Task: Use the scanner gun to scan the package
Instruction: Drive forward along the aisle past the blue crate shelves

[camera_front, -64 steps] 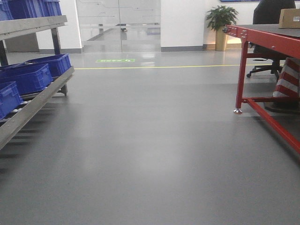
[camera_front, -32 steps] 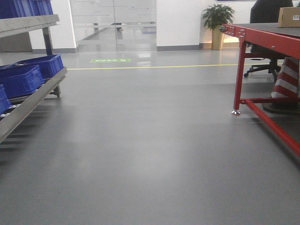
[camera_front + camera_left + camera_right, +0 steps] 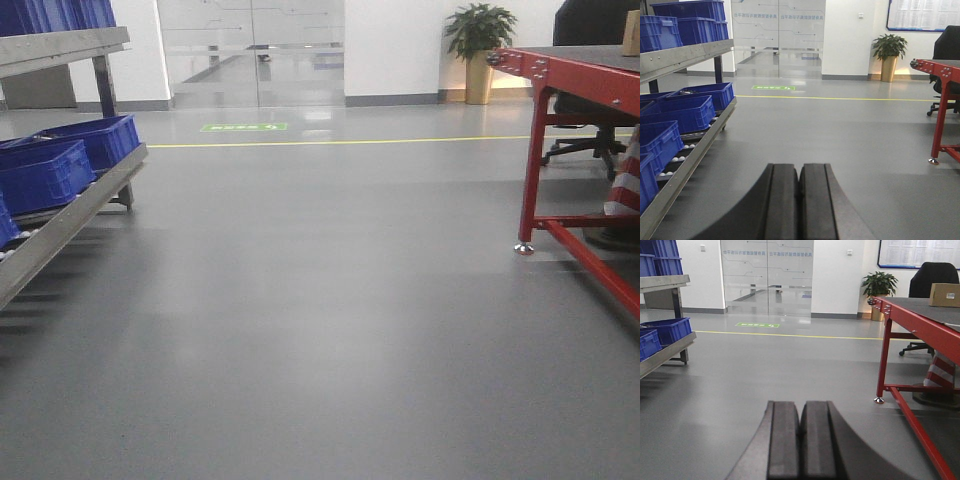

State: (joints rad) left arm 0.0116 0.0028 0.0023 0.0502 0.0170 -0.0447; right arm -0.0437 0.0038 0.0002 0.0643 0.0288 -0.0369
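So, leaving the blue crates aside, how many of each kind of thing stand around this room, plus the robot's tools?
Red table: 1
Cardboard box: 1
Office chair: 1
Potted plant: 1
Striped cone: 1
Metal rack: 1
Tools: 2 (left tool, right tool)
Total: 8

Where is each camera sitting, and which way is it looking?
Front view: low on the robot, facing across the grey floor to the glass doors; no robot parts show.
Left wrist view: on the left arm, facing forward past blue crates; the shut left gripper shows below.
Right wrist view: on the right arm, facing forward beside the red table holding the package; shut right gripper below.
Shared: all see the potted plant.
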